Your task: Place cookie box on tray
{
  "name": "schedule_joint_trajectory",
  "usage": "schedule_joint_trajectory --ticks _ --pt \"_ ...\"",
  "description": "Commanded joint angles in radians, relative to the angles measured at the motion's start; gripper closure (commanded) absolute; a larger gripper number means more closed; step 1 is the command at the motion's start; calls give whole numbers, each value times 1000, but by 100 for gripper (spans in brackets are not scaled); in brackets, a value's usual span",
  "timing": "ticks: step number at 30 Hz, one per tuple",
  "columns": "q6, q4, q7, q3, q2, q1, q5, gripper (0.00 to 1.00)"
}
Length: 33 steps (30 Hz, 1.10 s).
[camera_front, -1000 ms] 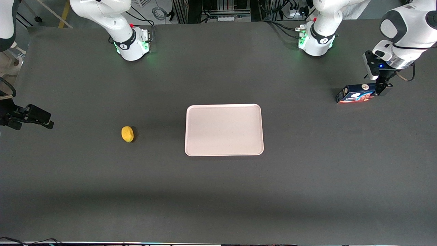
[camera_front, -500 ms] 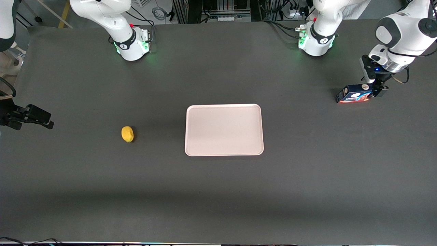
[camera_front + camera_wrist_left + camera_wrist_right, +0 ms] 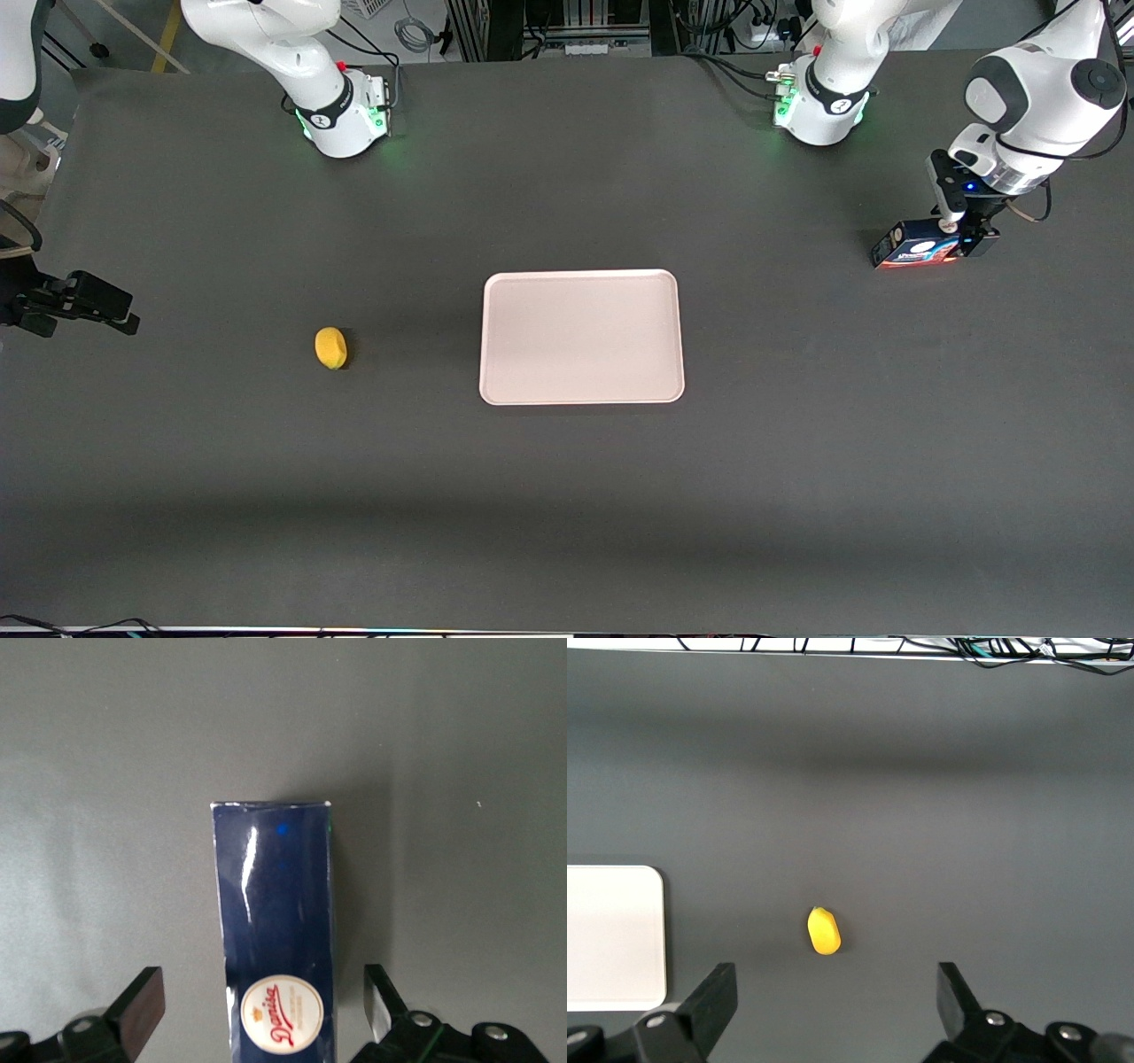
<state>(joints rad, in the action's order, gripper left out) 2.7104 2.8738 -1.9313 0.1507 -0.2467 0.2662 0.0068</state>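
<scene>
The cookie box (image 3: 912, 247), dark navy with a red-orange picture face and a white oval logo, lies on the dark table toward the working arm's end. The left gripper (image 3: 961, 241) hangs over the end of the box farthest from the tray. In the left wrist view the gripper (image 3: 264, 1008) is open, one finger on each side of the box (image 3: 275, 921), with a gap on both sides and no touch. The pale pink tray (image 3: 581, 337) lies bare in the middle of the table, well apart from the box.
A small yellow rounded lump (image 3: 330, 347) lies on the table toward the parked arm's end, also seen in the right wrist view (image 3: 824, 931). Both arm bases (image 3: 819, 106) stand at the table's edge farthest from the front camera.
The left gripper has moved along the box toward the tray and lowered, so its open fingers now straddle the box. The box and tray have not moved.
</scene>
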Motion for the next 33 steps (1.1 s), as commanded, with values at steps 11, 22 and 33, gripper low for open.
schedule_joint_trajectory --ticks 11,22,33 --pt "124 84 -15 6 24 -25 -33 0" --pt "124 84 -15 6 26 -25 -33 32" --pt "124 84 -15 6 26 -25 -33 42"
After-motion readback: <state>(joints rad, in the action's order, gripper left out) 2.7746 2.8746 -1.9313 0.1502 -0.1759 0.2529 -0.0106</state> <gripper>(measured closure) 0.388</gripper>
